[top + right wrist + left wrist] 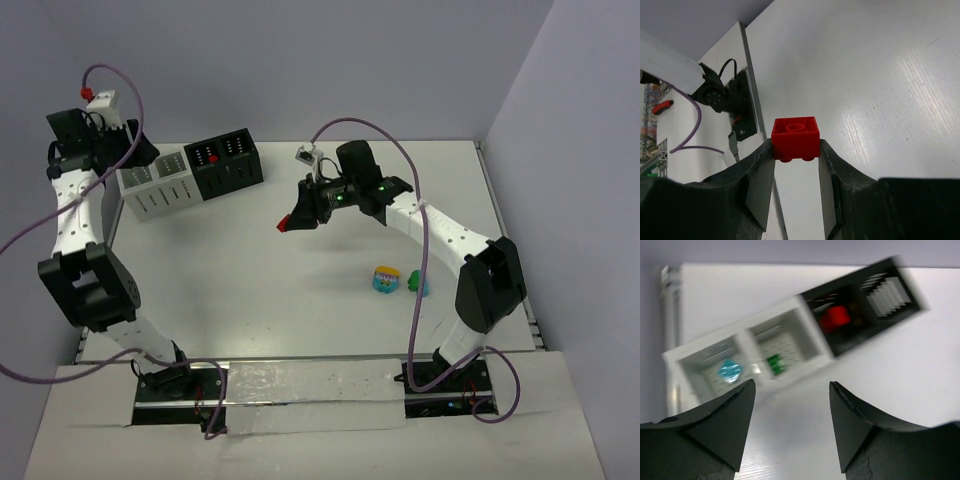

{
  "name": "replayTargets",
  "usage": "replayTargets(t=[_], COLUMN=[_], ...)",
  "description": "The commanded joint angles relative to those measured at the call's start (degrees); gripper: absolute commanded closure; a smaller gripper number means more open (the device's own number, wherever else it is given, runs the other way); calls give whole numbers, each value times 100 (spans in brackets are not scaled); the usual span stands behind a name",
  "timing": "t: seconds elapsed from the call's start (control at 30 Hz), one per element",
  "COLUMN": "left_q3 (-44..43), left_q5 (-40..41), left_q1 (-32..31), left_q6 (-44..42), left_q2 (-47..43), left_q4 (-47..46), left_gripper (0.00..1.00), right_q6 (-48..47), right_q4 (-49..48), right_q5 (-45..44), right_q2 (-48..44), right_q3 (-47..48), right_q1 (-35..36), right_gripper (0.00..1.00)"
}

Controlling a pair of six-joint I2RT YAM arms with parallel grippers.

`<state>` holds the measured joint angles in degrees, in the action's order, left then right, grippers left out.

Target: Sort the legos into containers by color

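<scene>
My right gripper (796, 150) is shut on a red lego brick (795, 137), held in the air over the middle of the table (290, 222). My left gripper (792, 390) is open and empty, hovering by the white container (747, 357). A teal lego (730, 371) and a green lego (774, 363) lie in that container's recesses. A red lego (835, 317) sits in the black container (875, 322) next to it. On the table near the right arm lie a rounded cyan-and-yellow lego (386, 279) and a green lego (417, 283).
The white container (155, 183) and the black container (225, 162) stand side by side at the back left. A wall borders the table (250, 290) on the right. Both arm bases sit at the near edge.
</scene>
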<state>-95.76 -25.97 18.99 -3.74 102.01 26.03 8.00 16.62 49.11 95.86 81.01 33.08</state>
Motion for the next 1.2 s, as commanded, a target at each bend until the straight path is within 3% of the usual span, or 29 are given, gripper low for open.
replayTargets(t=[0.0, 0.13, 0.33, 0.43, 0.57, 0.9, 1.07, 1.17], left_q3=[788, 2134, 3540, 3585, 3399, 3338, 3562, 3729], left_q5=[-3140, -3898, -3645, -3747, -4059, -3333, -2689, -2118], left_q1=[-168, -892, -2188, -2234, -2327, -2687, -2973, -3172], left_q6=[287, 771, 806, 664, -252, -836, -1432, -1635], left_q2=[-1322, -2387, -3558, -3638, -3691, -3908, -4250, -4476], left_q4=[-136, -512, -1139, -1054, -542, -289, -306, -606], left_gripper=[31, 33, 34, 34, 33, 24, 12, 11], right_q6=[319, 801, 2084, 3406, 4345, 4986, 5468, 5817], right_q4=[-744, -1212, -2610, -3732, -4668, -5084, -5170, -5398], right_q5=[102, 510, 1305, 1732, 2006, 1780, 1556, 1482], right_q2=[-343, -326, -88, 114, 315, 481, 554, 601], right_q3=[12, -87, -299, -608, -778, -1000, -1084, -1158], right_q1=[-30, -31, -39, -39, -39, -36, -47, -47], right_gripper=[100, 100, 100, 100, 100, 100, 100, 100])
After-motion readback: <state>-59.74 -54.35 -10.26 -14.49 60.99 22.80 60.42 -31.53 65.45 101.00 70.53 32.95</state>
